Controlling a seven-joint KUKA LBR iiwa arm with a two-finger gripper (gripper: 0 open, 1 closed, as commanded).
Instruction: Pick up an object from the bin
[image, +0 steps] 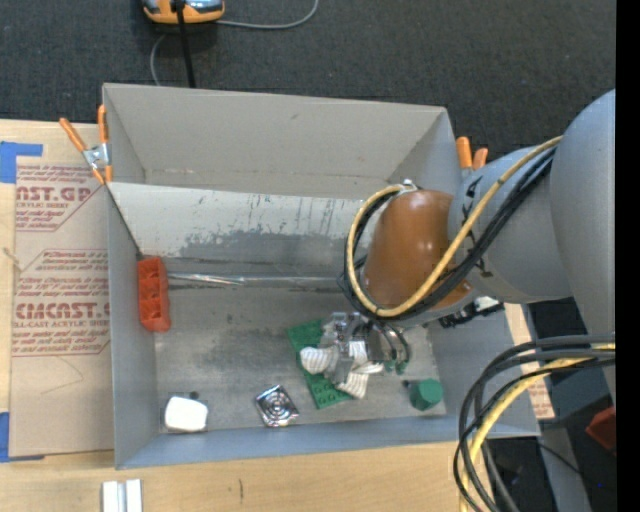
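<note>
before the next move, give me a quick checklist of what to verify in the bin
1. End effector over a thing: ok. It is low over the green flat piece, right of the bin's middle.
2. Something actually held: cannot tell.
3. Target lies alone: ok. The green flat piece lies by itself.
4. Near neighbour clear: ok. The small dark green block lies apart, close on the view's right.
5. Other things out of the way: ok. The orange block is at the view's left wall, and the white lump and shiny metal piece are by the near wall.
</note>
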